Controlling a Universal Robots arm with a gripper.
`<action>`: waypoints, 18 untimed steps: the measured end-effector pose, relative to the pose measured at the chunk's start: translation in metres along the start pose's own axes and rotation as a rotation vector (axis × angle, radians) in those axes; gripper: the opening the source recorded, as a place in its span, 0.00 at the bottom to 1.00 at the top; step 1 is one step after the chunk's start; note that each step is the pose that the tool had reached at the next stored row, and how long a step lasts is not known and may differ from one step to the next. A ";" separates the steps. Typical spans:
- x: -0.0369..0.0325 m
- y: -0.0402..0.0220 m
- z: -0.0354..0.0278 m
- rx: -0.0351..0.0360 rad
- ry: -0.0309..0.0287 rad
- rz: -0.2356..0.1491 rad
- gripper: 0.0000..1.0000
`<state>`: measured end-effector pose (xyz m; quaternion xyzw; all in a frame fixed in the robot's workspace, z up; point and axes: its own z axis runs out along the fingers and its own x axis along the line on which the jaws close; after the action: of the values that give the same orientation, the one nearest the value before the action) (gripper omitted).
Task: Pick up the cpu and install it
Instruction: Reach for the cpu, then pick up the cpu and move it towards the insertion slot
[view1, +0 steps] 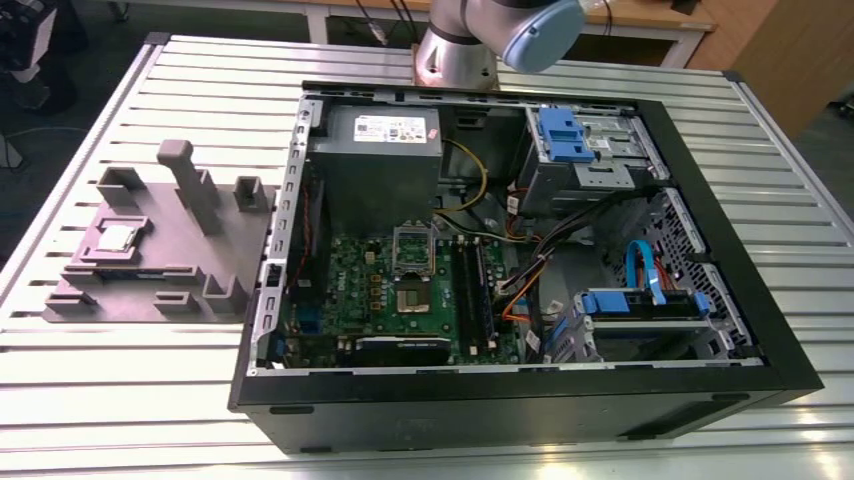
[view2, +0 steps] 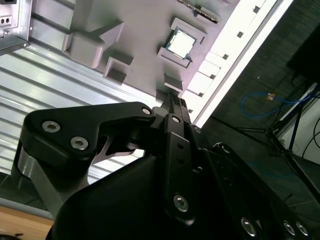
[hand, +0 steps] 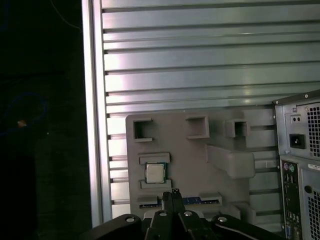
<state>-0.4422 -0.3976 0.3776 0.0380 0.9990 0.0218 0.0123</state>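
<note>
The cpu (view1: 118, 236) (view2: 180, 42) (hand: 155, 173) sits in a recess of the grey fixture (view1: 158, 256), near the worktop (view1: 134, 360) edge at the exterior view's left. The end effector (hand: 173, 192) (view2: 172, 99) has its fingers together, empty, apart from the cpu.

A robotics lab or workshop: slatted aluminium table (view1: 107, 420); opened computer case (view1: 534, 405); wooden benches (view1: 654, 18) behind.

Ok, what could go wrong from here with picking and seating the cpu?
The small silvery square cpu lies between raised blocks on the grey moulded fixture; the gripper, jaws apparently shut, could strike them. The socket on the green motherboard sits close beside long black memory slots; a tilted chip may seat badly.
</note>
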 end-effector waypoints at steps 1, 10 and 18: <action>0.0017 -0.0001 0.0000 0.0000 0.0000 0.000 0.10; 0.0065 -0.0005 0.0001 0.0000 0.0000 0.000 0.10; 0.0068 -0.0005 0.0000 0.0000 0.0001 0.000 0.10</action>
<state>-0.4490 -0.3976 0.3774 0.0380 0.9990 0.0218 0.0122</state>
